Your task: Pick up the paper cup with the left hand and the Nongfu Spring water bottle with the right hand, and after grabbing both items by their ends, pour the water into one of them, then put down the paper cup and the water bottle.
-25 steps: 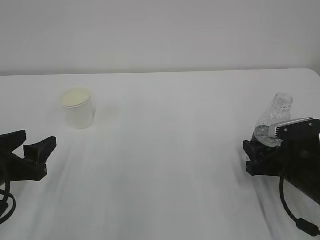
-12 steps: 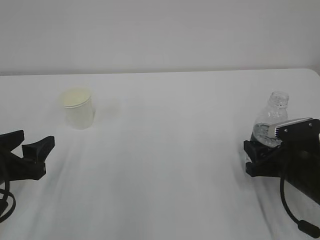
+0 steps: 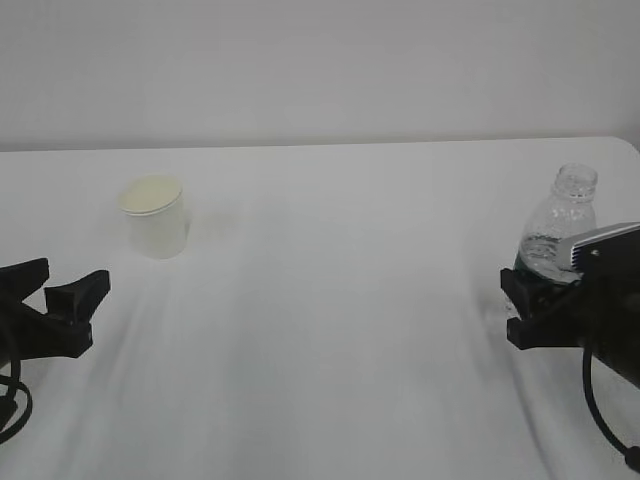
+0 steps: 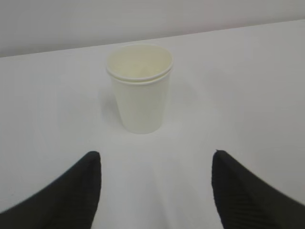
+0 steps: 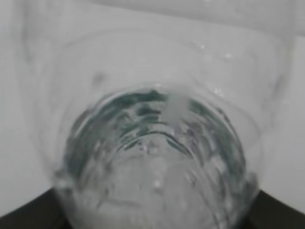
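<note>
The cream paper cup (image 3: 155,218) stands upright on the left of the white table; in the left wrist view the paper cup (image 4: 139,88) sits straight ahead, empty as far as I can see. My left gripper (image 3: 72,278) is open, low over the table and short of the cup, with bare table between its fingers (image 4: 155,155). At the right, the clear Nongfu Spring water bottle (image 3: 560,225) stands capless and nearly upright, with my right gripper (image 3: 518,305) shut on its lower part. The bottle (image 5: 157,143) fills the right wrist view between the jaws; water glints in it.
The white table (image 3: 330,320) runs back to a pale wall; its far edge (image 3: 320,145) curves off at the right corner (image 3: 628,145). A black cable (image 3: 605,420) hangs from the right arm near the front right.
The right gripper closed in on the bottle and moved slightly right and up with it, the bottle standing straighter. The left gripper and the cup have barely moved.
</note>
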